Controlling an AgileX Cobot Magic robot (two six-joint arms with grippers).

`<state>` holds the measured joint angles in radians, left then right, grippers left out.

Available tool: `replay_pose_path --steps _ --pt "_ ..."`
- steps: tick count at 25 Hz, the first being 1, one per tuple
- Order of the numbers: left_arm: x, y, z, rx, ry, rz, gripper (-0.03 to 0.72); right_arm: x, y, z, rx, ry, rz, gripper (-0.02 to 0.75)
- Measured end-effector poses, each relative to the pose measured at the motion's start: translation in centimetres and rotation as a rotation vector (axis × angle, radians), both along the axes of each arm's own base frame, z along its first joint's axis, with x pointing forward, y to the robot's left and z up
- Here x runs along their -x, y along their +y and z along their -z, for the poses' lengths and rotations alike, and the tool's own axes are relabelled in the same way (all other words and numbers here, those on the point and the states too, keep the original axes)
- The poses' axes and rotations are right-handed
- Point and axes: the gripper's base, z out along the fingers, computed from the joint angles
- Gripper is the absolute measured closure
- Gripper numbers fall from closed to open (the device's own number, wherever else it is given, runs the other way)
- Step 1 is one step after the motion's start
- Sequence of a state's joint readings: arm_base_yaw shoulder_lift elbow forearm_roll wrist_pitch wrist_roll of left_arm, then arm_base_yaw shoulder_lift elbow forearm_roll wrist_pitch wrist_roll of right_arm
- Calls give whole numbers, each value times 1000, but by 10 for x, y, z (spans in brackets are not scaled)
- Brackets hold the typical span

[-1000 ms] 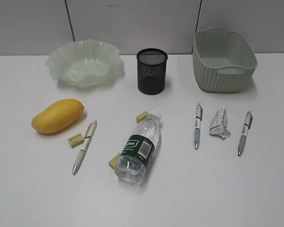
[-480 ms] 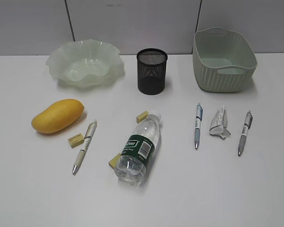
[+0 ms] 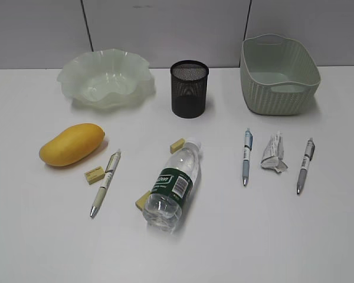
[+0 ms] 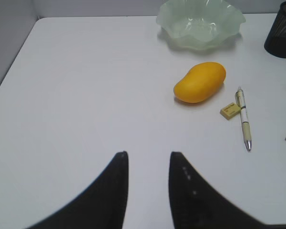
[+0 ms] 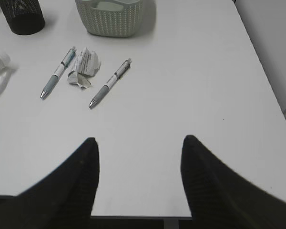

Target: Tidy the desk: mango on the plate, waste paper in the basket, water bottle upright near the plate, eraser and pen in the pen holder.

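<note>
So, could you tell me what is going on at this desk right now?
Nothing is being handled yet. Both grippers, left and right, hover open and empty over the near edge of the desk. The mango lies in front of the empty plate, the bottle lies on its side, and the pens, erasers and waste paper lie loose. The pen holder and basket stand at the back.

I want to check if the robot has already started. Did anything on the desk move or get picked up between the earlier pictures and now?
Nothing visibly changed. The mango, the water bottle lying on its side, the waste paper, the pens and the erasers all lie where they were. The plate, the pen holder and the basket are as before. Both grippers are open and hold nothing.
</note>
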<state>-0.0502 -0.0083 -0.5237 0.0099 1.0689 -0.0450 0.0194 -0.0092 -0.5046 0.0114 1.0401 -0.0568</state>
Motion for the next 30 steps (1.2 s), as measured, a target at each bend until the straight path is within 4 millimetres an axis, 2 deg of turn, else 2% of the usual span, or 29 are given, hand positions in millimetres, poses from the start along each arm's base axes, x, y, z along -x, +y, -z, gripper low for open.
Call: replay_pose_path --steps 15,17,21,22,27,30 --pt "0 0 0 2 0 1 452 0 0 0 0 0 0 296" --pt "0 0 0 1 0 -3 388 0 0 0 0 0 0 296" --pt "0 1 0 -12 0 -31 102 0 0 0 0 0 0 296" --pt "0 1 0 -12 0 -35 67 0 0 0 0 0 0 296" --pt "0 1 0 -15 -1 -37 59 0 0 0 0 0 0 296" --pt "0 1 0 -15 -1 -37 91 0 0 0 0 0 0 296"
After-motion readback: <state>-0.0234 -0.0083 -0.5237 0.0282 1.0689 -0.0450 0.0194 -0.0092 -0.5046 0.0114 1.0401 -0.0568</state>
